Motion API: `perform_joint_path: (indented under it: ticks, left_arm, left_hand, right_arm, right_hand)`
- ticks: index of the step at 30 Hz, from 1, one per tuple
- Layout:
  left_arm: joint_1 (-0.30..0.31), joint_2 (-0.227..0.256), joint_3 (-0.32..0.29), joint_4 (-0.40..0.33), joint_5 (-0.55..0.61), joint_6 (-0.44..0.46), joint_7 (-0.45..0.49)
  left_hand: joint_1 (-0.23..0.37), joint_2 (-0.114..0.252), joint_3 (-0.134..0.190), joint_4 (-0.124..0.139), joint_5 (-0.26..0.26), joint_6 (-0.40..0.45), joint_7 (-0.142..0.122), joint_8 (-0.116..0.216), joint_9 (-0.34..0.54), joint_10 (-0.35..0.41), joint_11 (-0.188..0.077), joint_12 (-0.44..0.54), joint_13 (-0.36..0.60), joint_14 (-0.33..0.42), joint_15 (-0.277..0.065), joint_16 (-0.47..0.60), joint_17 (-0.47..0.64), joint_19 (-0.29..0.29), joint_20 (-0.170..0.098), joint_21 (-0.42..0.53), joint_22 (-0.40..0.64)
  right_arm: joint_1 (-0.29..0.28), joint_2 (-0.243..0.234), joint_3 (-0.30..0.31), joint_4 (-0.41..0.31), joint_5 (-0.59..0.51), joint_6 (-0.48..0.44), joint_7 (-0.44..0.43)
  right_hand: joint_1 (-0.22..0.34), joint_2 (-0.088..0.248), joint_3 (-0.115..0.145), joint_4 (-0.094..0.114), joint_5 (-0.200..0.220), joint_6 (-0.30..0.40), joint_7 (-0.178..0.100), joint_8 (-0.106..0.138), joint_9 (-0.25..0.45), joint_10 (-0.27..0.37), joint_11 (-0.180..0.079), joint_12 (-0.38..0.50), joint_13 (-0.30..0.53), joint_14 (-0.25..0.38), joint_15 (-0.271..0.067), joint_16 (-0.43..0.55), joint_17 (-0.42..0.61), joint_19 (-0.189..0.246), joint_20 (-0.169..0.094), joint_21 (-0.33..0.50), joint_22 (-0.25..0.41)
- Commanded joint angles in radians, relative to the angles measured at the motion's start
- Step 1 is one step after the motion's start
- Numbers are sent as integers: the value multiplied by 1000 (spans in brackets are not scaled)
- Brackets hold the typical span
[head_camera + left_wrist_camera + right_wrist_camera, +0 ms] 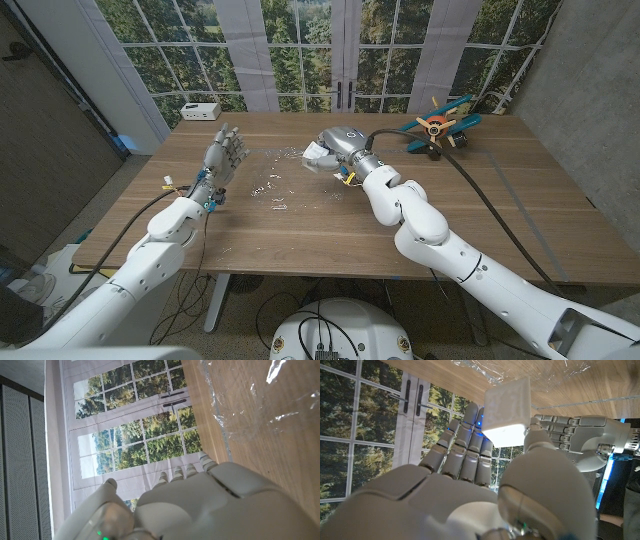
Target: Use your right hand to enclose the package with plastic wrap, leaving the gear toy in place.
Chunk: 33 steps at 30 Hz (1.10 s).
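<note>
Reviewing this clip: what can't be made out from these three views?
- Package in the right hand: mostly covered by that hand in the head view; no markings legible.
- Plastic wrap: its edges can't be traced on the table.
- Gear toy: too small for detail.

A small white box-shaped package sits held in the right robot hand at upper centre of the head view, the crinkled clear plastic wrap spread flat on the tabletop just left of it, and the orange-and-teal gear toy lying at upper right.
</note>
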Motion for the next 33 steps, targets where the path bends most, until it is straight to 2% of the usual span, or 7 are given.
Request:
perform_joint_path:
  ticks: [1,15,23,33]
  left_arm:
    - [34,9,-28,-17,-2,-4,33]
    - [48,14,-44,-31,-2,5,52]
    - [57,17,-50,-45,1,9,63]
    - [78,15,-58,-62,4,6,79]
  left_hand:
    - [11,19,0,-3,-3,-78,-4,0,3,-82,6,0,4,-78,-4,-1,2,4,6,-4,6]
    - [12,19,0,-3,-3,-78,-5,-1,3,-82,7,0,3,-79,-2,-2,2,1,7,-6,6]
    - [13,19,0,-4,-4,-77,-4,-1,3,-83,5,-1,3,-79,-2,-2,2,1,7,-6,6]
    - [13,19,0,-4,-4,-78,-4,-1,3,-83,6,-1,3,-80,-2,-2,2,2,6,-6,6]
  right_arm:
    - [123,37,-47,131,101,60,-47]
    - [247,81,-112,289,179,107,-73]
    - [295,97,-146,366,222,122,-70]
    - [335,106,-185,429,262,145,-62]
  right_hand:
    - [150,133,51,52,-1,116,-110,10,1,15,-3,5,36,8,-75,-4,3,-3,4,8,4]
    - [154,132,53,52,-2,120,-107,15,0,17,-2,7,34,13,-75,-10,7,-3,4,9,4]
    - [155,131,53,52,-3,121,-107,17,-1,18,-1,8,33,15,-73,-13,10,-3,5,10,4]
    - [156,131,53,54,-4,118,-106,18,-3,17,-3,10,31,16,-74,-17,14,-3,3,11,4]
